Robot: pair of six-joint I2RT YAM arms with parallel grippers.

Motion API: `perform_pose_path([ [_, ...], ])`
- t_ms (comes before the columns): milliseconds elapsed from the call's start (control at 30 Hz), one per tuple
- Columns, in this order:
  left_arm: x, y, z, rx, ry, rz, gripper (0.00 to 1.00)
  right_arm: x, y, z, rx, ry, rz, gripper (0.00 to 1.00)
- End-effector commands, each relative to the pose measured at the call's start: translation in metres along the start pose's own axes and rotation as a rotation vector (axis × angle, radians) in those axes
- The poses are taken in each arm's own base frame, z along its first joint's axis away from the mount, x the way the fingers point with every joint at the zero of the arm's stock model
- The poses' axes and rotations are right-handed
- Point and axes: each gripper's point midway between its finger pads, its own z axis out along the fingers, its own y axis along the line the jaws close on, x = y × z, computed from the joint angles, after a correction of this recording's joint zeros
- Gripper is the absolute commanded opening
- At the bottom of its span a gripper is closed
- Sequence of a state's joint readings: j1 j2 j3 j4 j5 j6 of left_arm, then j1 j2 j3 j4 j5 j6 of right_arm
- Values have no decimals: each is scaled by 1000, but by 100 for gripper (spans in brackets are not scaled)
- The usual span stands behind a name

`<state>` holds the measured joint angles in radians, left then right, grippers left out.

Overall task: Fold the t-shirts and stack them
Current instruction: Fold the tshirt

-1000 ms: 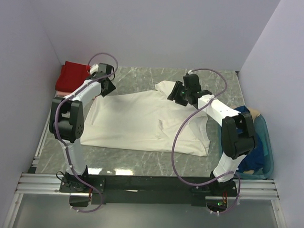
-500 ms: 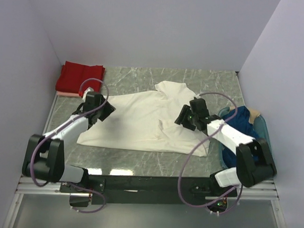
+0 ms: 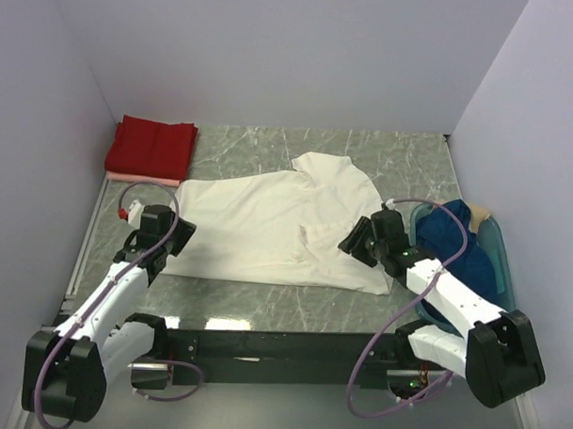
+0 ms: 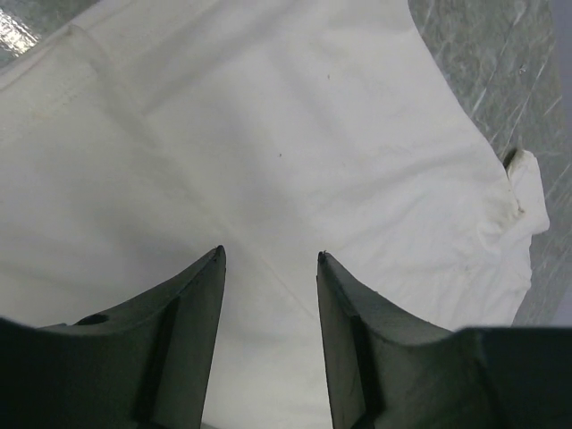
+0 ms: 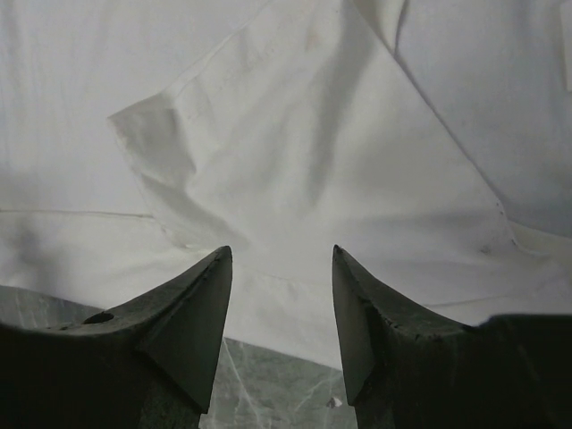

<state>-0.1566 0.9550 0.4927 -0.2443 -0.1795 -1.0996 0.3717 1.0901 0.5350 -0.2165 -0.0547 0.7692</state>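
A cream-white t-shirt (image 3: 267, 223) lies spread flat across the middle of the table, with one sleeve folded over near its right side (image 5: 295, 152). My left gripper (image 3: 176, 233) hovers open over the shirt's left edge, and cloth (image 4: 295, 134) shows under the left gripper (image 4: 271, 255). My right gripper (image 3: 354, 239) hangs open above the shirt's near right hem, and the right gripper (image 5: 281, 250) holds nothing. A folded red t-shirt (image 3: 152, 146) rests on a pale pink one (image 3: 128, 177) at the back left. A dark blue t-shirt (image 3: 459, 247) lies in the basket.
The teal plastic basket (image 3: 504, 279) stands at the right edge of the table beside my right arm. Grey marble tabletop (image 3: 265, 298) shows in front of the shirt. White walls close in the left, back and right sides.
Both arms have drawn back from the far edge of the cream-white shirt toward the near side. The shirt's left part still lies about where it was.
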Motion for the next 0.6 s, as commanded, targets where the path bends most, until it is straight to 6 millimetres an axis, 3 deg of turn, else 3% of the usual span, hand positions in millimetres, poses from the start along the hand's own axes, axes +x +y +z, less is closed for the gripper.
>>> perform_pose_path([
  [0, -7, -18, 4, 98, -17, -13, 50, -5, 15, 5, -50, -4, 13, 56],
  [100, -1, -25, 11, 103, 28, -6, 50, -9, 15, 18, -21, 0, 5, 55],
  [200, 11, -15, 23, 49, 81, -8, 50, -6, 7, 33, 22, 15, 15, 55],
  [367, 35, 23, 36, -77, 143, -54, 51, 20, -23, 51, 119, 83, 64, 56],
  [467, 40, 48, 35, -174, 135, -75, 52, 33, -37, 49, 169, 115, 81, 57],
  [500, 39, 61, 28, -221, 118, -87, 53, 45, -52, 40, 207, 134, 96, 57],
  [567, 39, 68, 26, -243, 103, -96, 53, 54, -62, 35, 235, 148, 105, 57],
])
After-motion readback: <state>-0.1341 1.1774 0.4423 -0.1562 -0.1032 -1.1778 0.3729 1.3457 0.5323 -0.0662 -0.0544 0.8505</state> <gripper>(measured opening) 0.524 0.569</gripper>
